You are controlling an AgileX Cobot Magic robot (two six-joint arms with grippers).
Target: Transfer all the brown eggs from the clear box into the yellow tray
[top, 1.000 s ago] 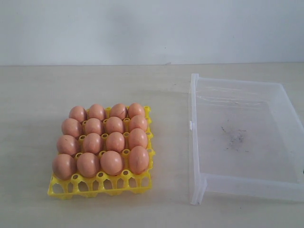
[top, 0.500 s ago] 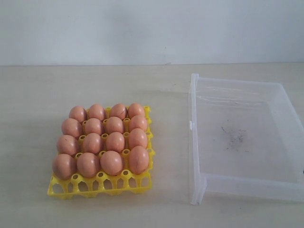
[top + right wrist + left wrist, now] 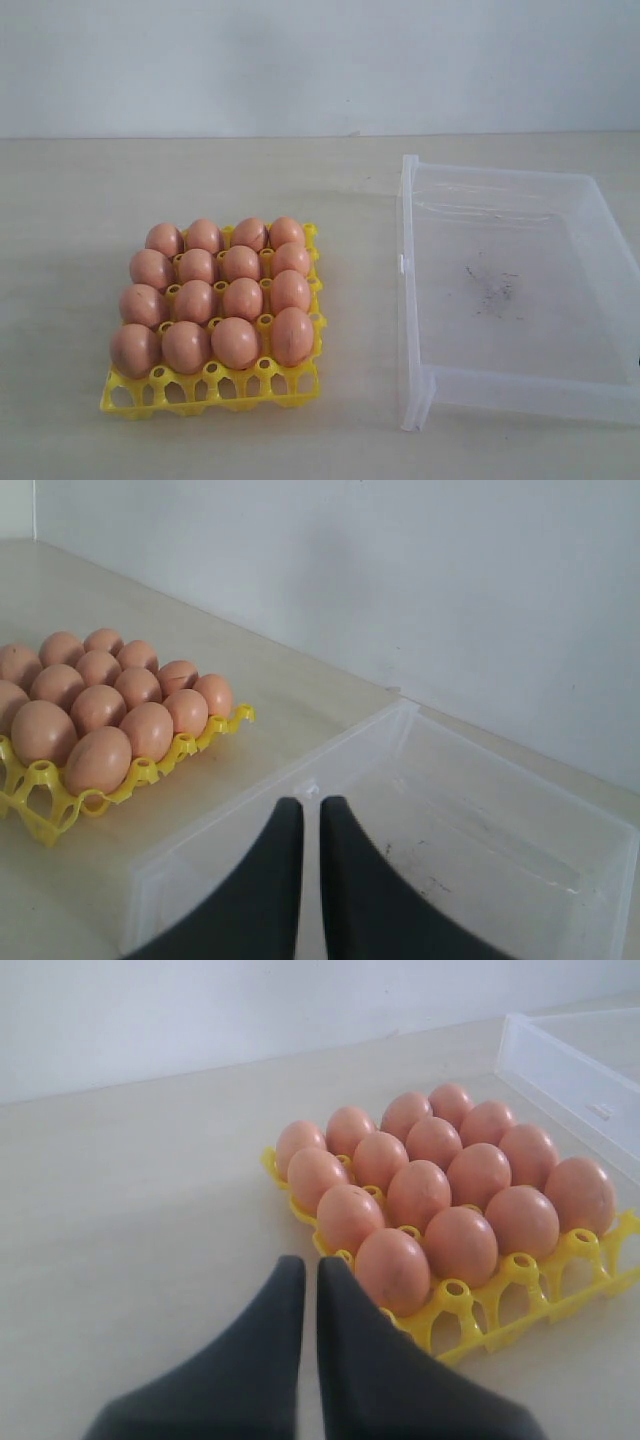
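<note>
A pale beige tabletop (image 3: 70,190) runs back to a plain white wall (image 3: 320,60), seen from an exterior camera. On the left half of the table sits the yellow tray (image 3: 205,400), a square openwork plastic egg tray with pointed posts. It holds the brown eggs (image 3: 243,298), sixteen of them, standing one to a cup in four rows of four, so that every cup is filled. The eggs are smooth and orange-brown, and neighbours almost touch. A strip of bare table separates the tray from the clear box (image 3: 407,290), which lies on the right half and reaches the picture's right edge. The box is a shallow, transparent rectangular bin with low walls, larger than the tray. A scatter of dark specks (image 3: 493,288) marks its floor.

The left wrist camera shows the left gripper (image 3: 310,1265) pointing toward the filled tray, whose nearest corner lies just beyond the fingertips. Its two dark fingers (image 3: 265,1350) are drawn together with only a thin slit between them, and they hold nothing.

The right wrist camera shows the right gripper (image 3: 310,805) pointing toward the clear box, whose near wall lies just beyond the fingertips. Its dark fingers (image 3: 360,890) are likewise pressed together and hold nothing, and the tray of eggs sits farther off, beside the box
</note>
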